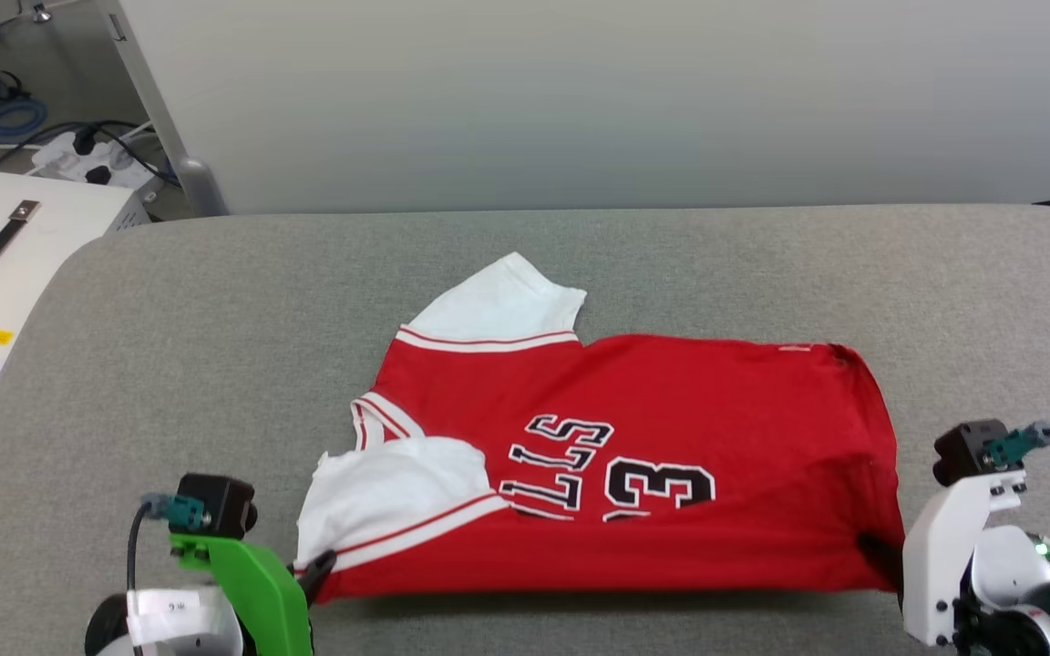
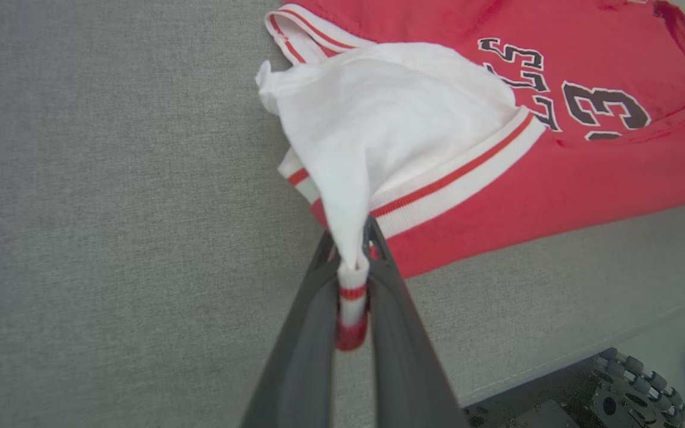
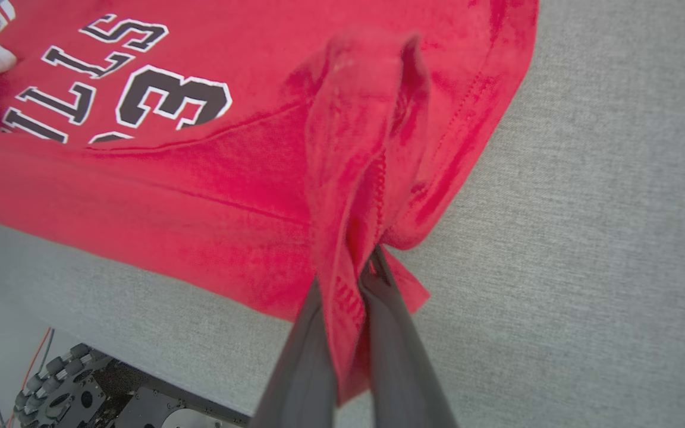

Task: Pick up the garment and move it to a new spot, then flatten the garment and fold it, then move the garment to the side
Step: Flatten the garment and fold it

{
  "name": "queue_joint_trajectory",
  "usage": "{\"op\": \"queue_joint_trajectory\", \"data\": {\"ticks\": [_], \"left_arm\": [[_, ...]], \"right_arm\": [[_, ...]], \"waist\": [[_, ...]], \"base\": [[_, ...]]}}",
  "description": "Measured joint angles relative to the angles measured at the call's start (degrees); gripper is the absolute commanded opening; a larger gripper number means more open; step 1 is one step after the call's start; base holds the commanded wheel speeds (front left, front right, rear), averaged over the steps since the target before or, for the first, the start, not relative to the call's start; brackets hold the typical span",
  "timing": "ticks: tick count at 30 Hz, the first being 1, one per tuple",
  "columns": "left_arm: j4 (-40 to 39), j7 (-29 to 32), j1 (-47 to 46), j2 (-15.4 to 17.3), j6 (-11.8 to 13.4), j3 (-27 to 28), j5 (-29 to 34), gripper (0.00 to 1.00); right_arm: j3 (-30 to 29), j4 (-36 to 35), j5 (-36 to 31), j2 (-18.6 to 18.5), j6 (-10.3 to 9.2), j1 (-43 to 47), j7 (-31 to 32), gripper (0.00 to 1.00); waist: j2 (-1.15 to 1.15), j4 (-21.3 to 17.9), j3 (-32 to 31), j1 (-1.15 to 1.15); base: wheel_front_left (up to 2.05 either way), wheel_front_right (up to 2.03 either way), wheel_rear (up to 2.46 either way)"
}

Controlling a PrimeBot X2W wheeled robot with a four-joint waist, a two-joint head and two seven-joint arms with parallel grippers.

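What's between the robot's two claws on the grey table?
The red jersey T-shirt with white sleeves spans it in the head view; left gripper pinches its sleeve trim, right gripper its hem.

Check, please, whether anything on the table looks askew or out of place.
The red jersey-style T-shirt isn't flat: its near edge is doubled over, hiding part of the black print, and the near white sleeve flops onto the front.

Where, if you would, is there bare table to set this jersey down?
Free: table left of the jersey, the wide strip behind it up to the wall, and the patch right of its hem. Crowded: the near edge, where left pincer and right pincer grip cloth.
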Motion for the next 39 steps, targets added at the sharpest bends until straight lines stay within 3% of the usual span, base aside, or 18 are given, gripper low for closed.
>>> {"op": "queue_joint_trajectory", "data": {"ticks": [4, 12, 13, 14, 15, 16, 17, 27, 33, 39], "left_arm": [[-1.8, 0.0, 4.9, 0.1, 2.2, 0.2, -2.0, 0.00], [3.1, -0.7, 7.5, -3.4, 1.5, -0.6, -4.7, 0.00], [4.2, -1.1, 7.5, -3.7, 1.2, -0.7, -4.9, 0.00], [5.0, -1.0, 7.5, -4.0, 1.0, -0.8, -5.2, 0.00], [6.1, -1.1, 7.4, -4.3, 0.6, -0.8, -5.4, 0.37], [6.9, -1.3, 7.2, -4.6, 0.4, -0.9, -5.4, 0.78], [7.6, -1.5, 6.9, -4.9, 0.2, -0.9, -5.4, 1.00], [9.1, -8.8, 3.1, -4.9, 0.9, 1.2, -1.5, 1.00], [8.0, -16.7, -2.0, -5.1, 3.8, 4.0, 2.4, 1.00], [8.1, -22.3, -10.1, -5.8, 5.2, 5.1, 6.9, 1.00]], "right_arm": [[-2.6, -2.3, -0.7, 1.3, 0.00, 5.6, 0.6, 0.00], [-7.2, -1.3, -3.4, 5.8, 0.00, 12.2, -1.3, 0.00], [-7.5, -0.7, -3.4, 6.4, 0.00, 12.6, -1.9, 0.07], [-7.6, -0.2, -3.4, 6.9, 0.00, 12.8, -2.5, 0.29], [-7.8, 0.4, -3.4, 7.3, 0.00, 13.0, -3.7, 1.00], [-7.8, 0.7, -3.5, 7.5, 0.00, 13.2, -5.0, 1.00], [-7.7, 0.8, -3.5, 7.5, 0.00, 13.2, -5.9, 1.00], [-7.8, -1.8, -4.8, 8.3, 0.00, 12.9, -25.4, 1.00], [-9.8, -5.4, -10.8, 9.6, 0.00, 10.0, -36.2, 1.00], [-10.7, -10.3, -17.2, 10.4, 0.00, 6.2, -41.3, 1.00]], "waist": [[0.00, 0.7, -1.0, 0.00], [0.00, 1.6, -0.4, 0.00], [0.00, 1.5, -0.3, 0.00], [0.00, 1.4, -0.3, 0.00], [0.00, 1.3, -0.2, 0.00], [0.00, 1.3, -0.2, 0.00], [0.00, 1.2, -0.2, 0.00], [0.00, 0.5, -0.4, 0.00], [0.00, -0.3, 1.7, 0.00], [0.00, -1.3, 5.6, 0.00]], "base": [[0.00, 0.00, 0.00], [0.00, 0.00, 0.00], [0.00, 0.00, 0.00], [0.00, 0.00, 0.00], [0.00, 0.00, 0.00], [0.00, 0.00, 0.00], [0.00, 0.00, 0.00], [0.00, 0.00, 0.00], [0.00, 0.00, 0.00], [0.00, 0.00, 0.00]]}}
